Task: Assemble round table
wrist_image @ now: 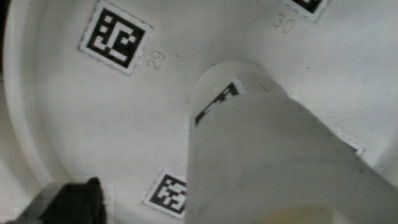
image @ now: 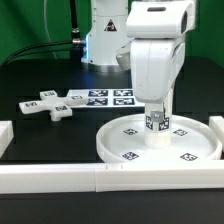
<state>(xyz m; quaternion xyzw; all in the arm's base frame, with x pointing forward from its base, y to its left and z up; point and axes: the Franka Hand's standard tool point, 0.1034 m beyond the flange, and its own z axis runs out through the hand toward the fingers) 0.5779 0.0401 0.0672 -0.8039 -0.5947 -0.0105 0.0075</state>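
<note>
The large round rimmed disc point(image: 115, 140) lies flat at the exterior view's right, with several square tags on its face. The short thick cylinder leg point(image: 158, 128) stands upright near the disc's middle. My gripper point(image: 157, 108) comes straight down on the leg and is open around its upper part. In the wrist view the leg point(wrist_image: 285, 150) fills the foreground over the disc point(wrist_image: 71, 110), and one black finger point(wrist_image: 71, 200) shows beside it. The cross-shaped foot piece point(image: 48, 105) lies flat on the black table at the exterior view's left, well apart from the disc.
The marker board point(image: 108, 97) lies behind the disc near the arm's base. Long white border rails run along the front point(image: 100, 178), the left point(image: 4, 135) and the right point(image: 217, 122).
</note>
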